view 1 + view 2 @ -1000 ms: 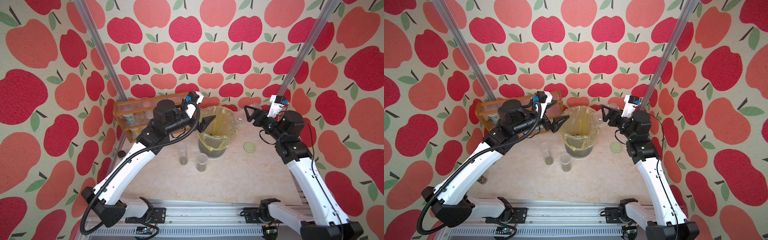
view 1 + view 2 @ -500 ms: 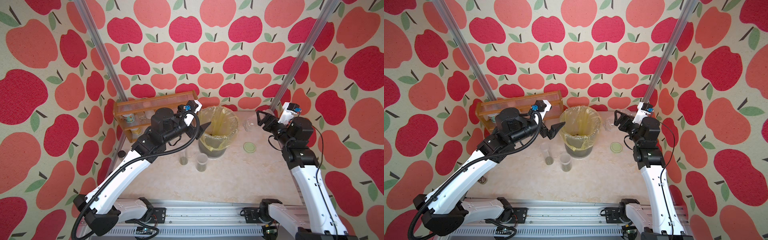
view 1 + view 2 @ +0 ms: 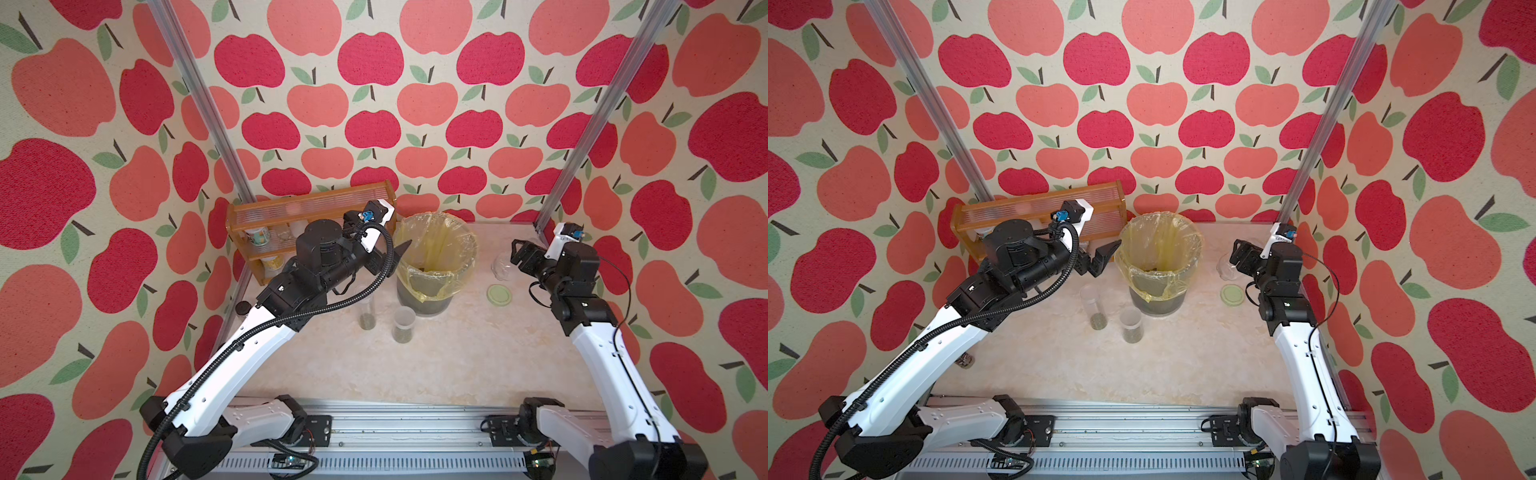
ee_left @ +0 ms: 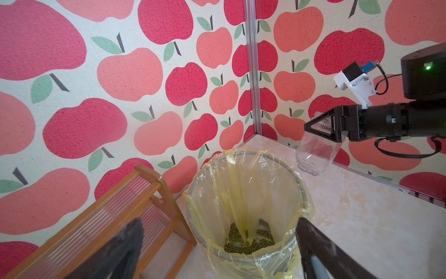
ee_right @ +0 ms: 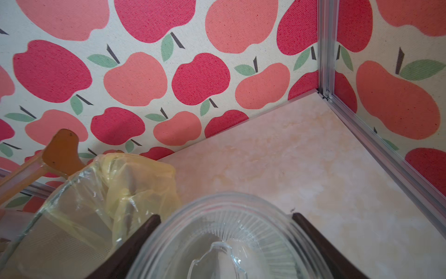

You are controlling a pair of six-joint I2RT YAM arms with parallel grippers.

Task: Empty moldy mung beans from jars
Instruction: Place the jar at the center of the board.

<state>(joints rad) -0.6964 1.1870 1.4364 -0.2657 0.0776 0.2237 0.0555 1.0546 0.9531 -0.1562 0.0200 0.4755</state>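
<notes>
top views, itemised left to right.

1. wooden rack [image 3: 309,210]: at the back wall, left side. printed cans [image 3: 259,237] stand on its shelves. it is no part of the job and is judged parked out of the way.
2. left gripper [image 3: 1104,258]: jaws spread wide with nothing between them, hanging just beside the bin's rim. it is judged free for the next jar.
3. tall narrow jar [image 3: 367,309]: upright on the table [image 3: 436,374], just in front of the bin. a low layer of mung beans [image 3: 367,323] lies at its bottom, not yet emptied.
4. shorter jar [image 3: 402,329]: upright with its frosted lid [image 3: 404,316] on, just beside item 3. it holds dark beans in its lower part, not yet emptied. both jars are judged staged near the bin for a short carry.
5. bin [image 3: 422,301]: grey, lined with a yellow bag [image 3: 436,245] folded over the rim, likely so spills stay in the liner. the left wrist view shows a heap of beans at its bottom.
6. wide jar [image 4: 313,154]: clear, ribbed, lidless and apparently empty. the right gripper [image 4: 313,128] clamps it at the mouth end, tilted, to the right of the bin and clear of it. its base is clear of the table.
7. pale green lid [image 3: 499,295]: flat on the table near the held jar, judged set aside to free the mouth for pouring.
</notes>
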